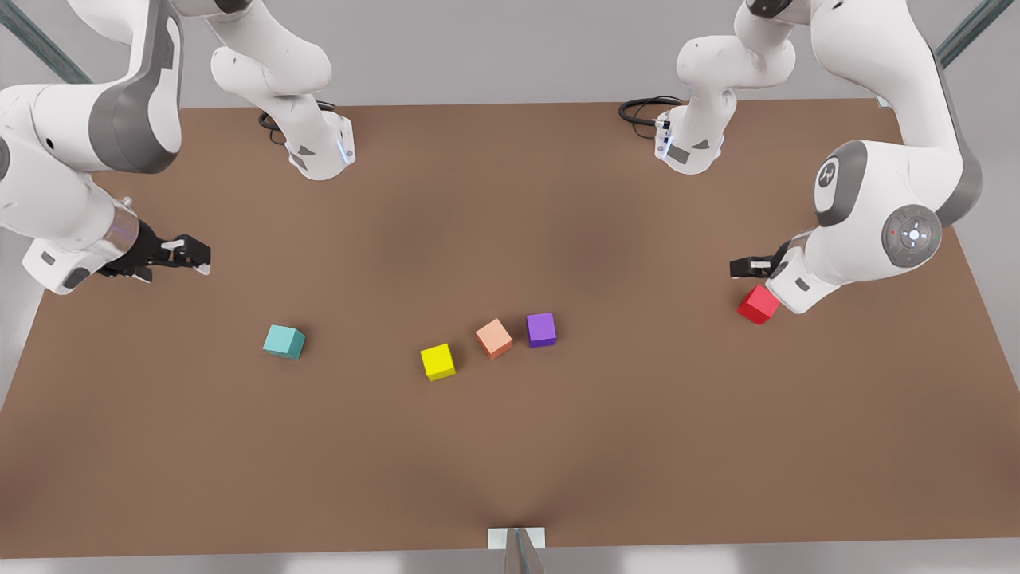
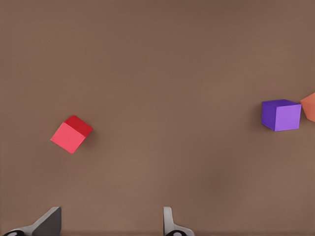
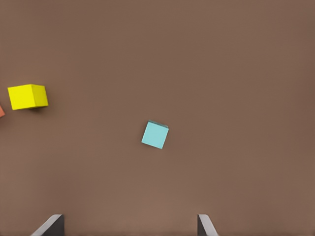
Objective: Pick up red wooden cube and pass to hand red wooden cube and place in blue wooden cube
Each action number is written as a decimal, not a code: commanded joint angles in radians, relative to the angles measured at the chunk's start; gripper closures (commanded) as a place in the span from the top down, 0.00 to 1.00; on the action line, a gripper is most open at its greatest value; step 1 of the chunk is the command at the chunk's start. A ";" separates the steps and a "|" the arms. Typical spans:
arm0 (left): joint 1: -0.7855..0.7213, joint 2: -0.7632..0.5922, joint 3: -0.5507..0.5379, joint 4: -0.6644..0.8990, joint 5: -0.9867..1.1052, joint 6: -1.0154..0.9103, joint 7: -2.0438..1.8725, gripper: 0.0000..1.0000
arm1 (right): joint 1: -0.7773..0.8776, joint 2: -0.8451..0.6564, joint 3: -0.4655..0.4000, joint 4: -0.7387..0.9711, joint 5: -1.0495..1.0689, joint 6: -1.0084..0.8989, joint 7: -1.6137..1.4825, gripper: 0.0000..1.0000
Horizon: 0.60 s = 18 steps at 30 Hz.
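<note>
Tools stood open and empty: we kept the left tool (image 1: 745, 267) at the front view's right, over the red wooden cube (image 1: 758, 304), the right tool (image 1: 187, 255) near the blue wooden cube (image 1: 284, 341).

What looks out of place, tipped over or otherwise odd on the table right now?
The red cube is tipped onto an edge. The teal cube, the yellow cube, the salmon cube and the purple cube all sit flat and apart on the table, merely turned at different angles. Left tool and right tool hang open above it.
</note>
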 commanded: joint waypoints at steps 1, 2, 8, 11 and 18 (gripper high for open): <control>0.000 -0.001 0.000 -0.001 0.001 -0.001 -0.003 1.00 | 0.000 -0.002 0.000 -0.004 -0.003 0.007 -0.015 1.00; 0.000 -0.001 0.000 -0.001 0.001 -0.001 -0.003 1.00 | 0.000 -0.002 0.000 -0.004 -0.004 0.007 -0.015 1.00; -0.017 0.093 0.193 -0.253 0.004 0.363 -0.294 1.00 | -0.001 -0.004 -0.001 -0.007 -0.044 0.001 -0.015 1.00; -0.014 0.114 0.254 -0.412 -0.034 0.634 -0.294 1.00 | -0.001 -0.004 -0.001 -0.007 -0.038 -0.007 -0.016 1.00; 0.032 0.150 0.300 -0.536 -0.068 0.829 -0.297 1.00 | 0.002 0.039 0.000 0.009 -0.015 0.008 -0.015 1.00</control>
